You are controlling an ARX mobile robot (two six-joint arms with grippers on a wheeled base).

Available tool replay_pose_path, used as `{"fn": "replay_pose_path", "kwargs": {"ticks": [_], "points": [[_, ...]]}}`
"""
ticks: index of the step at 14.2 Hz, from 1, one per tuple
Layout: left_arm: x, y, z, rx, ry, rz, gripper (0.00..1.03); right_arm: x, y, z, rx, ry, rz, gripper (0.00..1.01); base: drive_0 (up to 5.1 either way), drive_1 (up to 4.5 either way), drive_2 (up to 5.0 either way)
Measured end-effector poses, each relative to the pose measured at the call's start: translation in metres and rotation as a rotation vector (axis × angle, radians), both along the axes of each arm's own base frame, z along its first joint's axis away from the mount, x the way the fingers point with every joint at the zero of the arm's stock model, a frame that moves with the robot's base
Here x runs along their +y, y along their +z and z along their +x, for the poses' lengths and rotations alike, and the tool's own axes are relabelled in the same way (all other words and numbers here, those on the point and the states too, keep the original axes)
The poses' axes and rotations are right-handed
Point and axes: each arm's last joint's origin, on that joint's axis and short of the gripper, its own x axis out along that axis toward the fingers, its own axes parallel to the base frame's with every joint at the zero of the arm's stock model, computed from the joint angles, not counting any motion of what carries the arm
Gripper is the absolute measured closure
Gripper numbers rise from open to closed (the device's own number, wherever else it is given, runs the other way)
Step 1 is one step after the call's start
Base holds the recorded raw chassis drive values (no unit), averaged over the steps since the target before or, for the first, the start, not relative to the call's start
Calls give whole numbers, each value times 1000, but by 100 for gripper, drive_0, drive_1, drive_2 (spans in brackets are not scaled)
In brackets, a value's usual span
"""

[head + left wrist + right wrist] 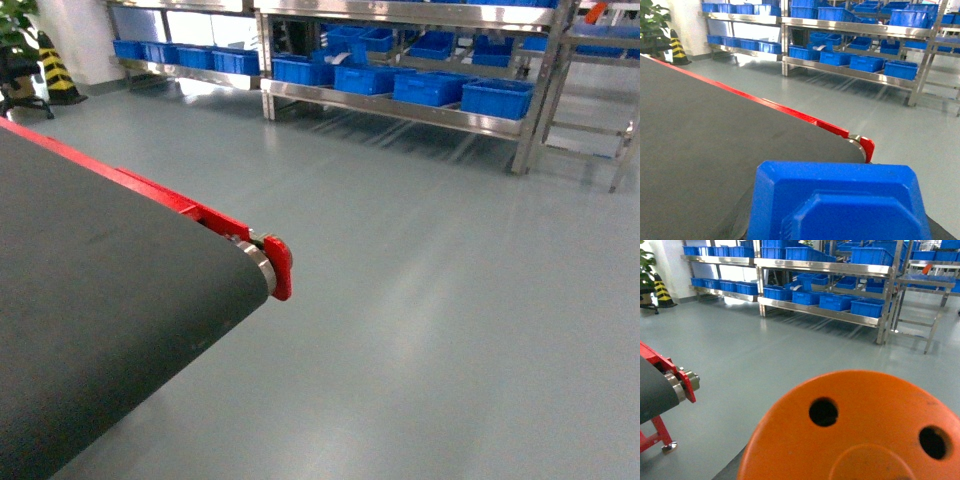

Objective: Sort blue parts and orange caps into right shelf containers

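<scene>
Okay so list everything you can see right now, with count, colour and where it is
Conveyor belt: one, dark grey with red side rail, left foreground.
Blue part: one, blue, filling the bottom of the left wrist view.
Orange cap: one, orange with two dark holes, filling the bottom of the right wrist view.
Shelf bins: many, blue, on the steel racks along the far wall.
Steel racks: at least two, silver, far wall.
Potted plant: one, green, far left corner.
Striped cone: one, yellow and black, beside the plant.
End effectors: two, dark, partly visible at the bottom edge of the wrist views.

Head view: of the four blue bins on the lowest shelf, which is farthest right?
The blue bin beside the shelf's right steel post; the other three sit left of it.
</scene>
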Motion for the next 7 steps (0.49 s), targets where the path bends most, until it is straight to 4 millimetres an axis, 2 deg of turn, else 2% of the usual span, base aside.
{"fn": "replay_pose_path", "kwargs": {"ticks": [7], "points": [[0, 0, 0, 0, 0, 0, 61, 0, 0, 0, 0, 0, 0, 57, -163, -163, -163]]}}
